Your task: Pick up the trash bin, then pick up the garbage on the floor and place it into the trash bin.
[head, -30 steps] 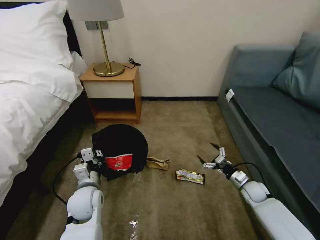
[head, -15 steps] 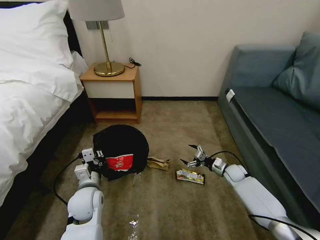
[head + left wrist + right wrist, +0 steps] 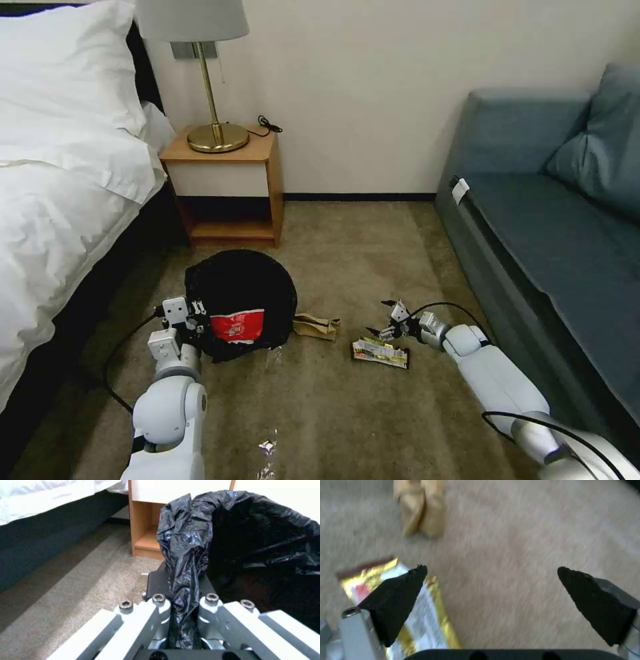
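Observation:
The trash bin (image 3: 241, 293) stands on the carpet, its black liner (image 3: 260, 542) draped over the rim. My left gripper (image 3: 191, 321) (image 3: 181, 600) is shut on a fold of that liner at the bin's left edge. A crushed red-and-white cup (image 3: 237, 326) shows against the liner on the bin's near side. To the right of the bin lie a brown paper bag (image 3: 317, 327) (image 3: 420, 507) and, farther right, a flat snack wrapper (image 3: 380, 353) (image 3: 430, 625). My right gripper (image 3: 388, 320) (image 3: 491, 570) is open and low over the carpet at the wrapper's far edge. One finger overlaps the wrapper.
A clear crinkled plastic piece (image 3: 267, 455) lies on the carpet near me. A bed (image 3: 60, 200) runs along the left and a grey sofa (image 3: 533, 247) along the right. A nightstand (image 3: 223, 193) with a lamp stands behind the bin. Open carpet lies between the bin and the sofa.
My right arm has swung left and down, bringing the open gripper from beside the sofa to the snack wrapper. The left gripper and the bin have stayed put.

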